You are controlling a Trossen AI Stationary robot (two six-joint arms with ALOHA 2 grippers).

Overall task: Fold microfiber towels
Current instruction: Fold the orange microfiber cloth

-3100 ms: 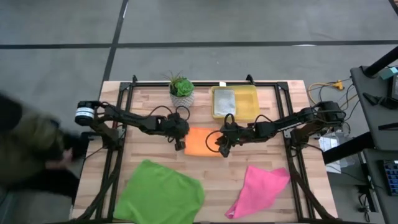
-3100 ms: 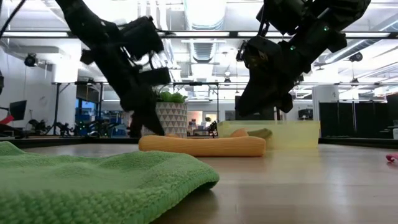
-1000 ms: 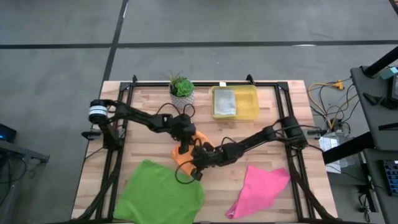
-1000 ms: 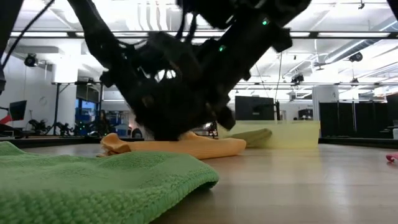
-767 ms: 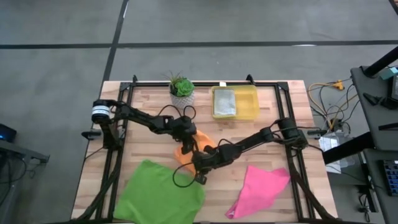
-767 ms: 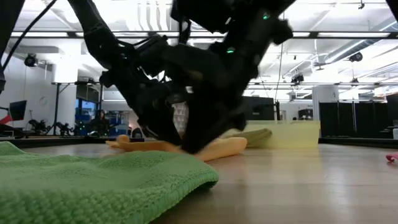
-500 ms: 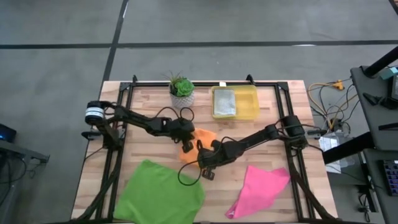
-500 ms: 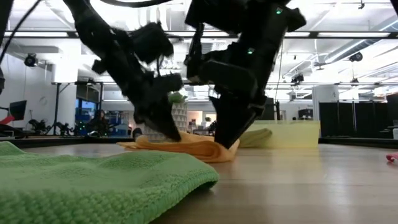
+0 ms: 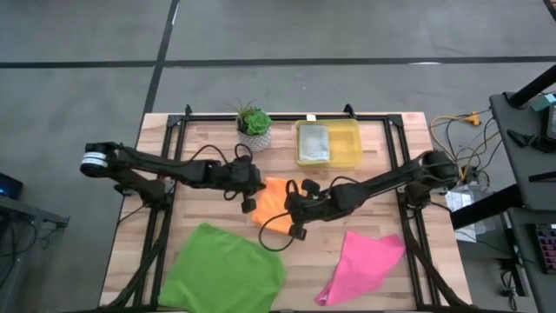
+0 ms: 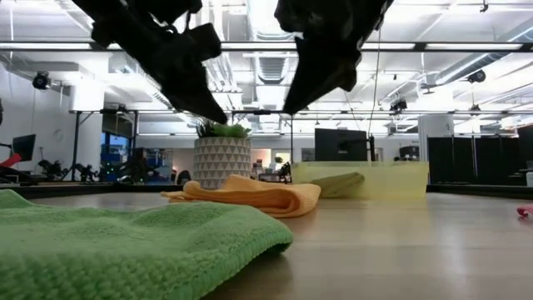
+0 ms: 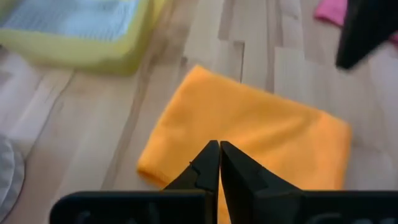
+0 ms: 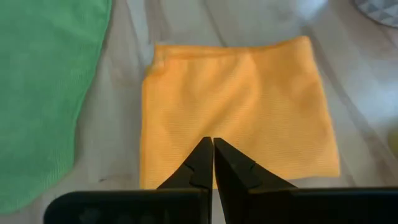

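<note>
The orange towel (image 9: pixel 274 198) lies folded in a rough rectangle on the table's middle, and also shows in the low view (image 10: pixel 250 197) and both wrist views (image 11: pixel 249 130) (image 12: pixel 236 106). My left gripper (image 9: pixel 248 205) (image 11: pixel 219 152) hangs shut just above its left edge. My right gripper (image 9: pixel 298 231) (image 12: pixel 212 149) hangs shut above its near right corner. The low view shows both grippers raised clear of the cloth. The green towel (image 9: pixel 221 269) and the pink towel (image 9: pixel 360 265) lie spread near the front edge. A grey towel (image 9: pixel 314 143) lies in the yellow bin (image 9: pixel 347 143).
A potted plant (image 9: pixel 254 129) stands at the far middle, left of the yellow bin. The green towel's far edge (image 12: pixel 43 93) lies close to the orange towel. A black frame rail (image 9: pixel 169 174) runs along each side of the table.
Both shut grippers have risen off the orange towel and stand clear above it. The left has drawn back toward the table's left, the right toward the right. The towel, bunched under them a second ago, now lies flat and folded on the table.
</note>
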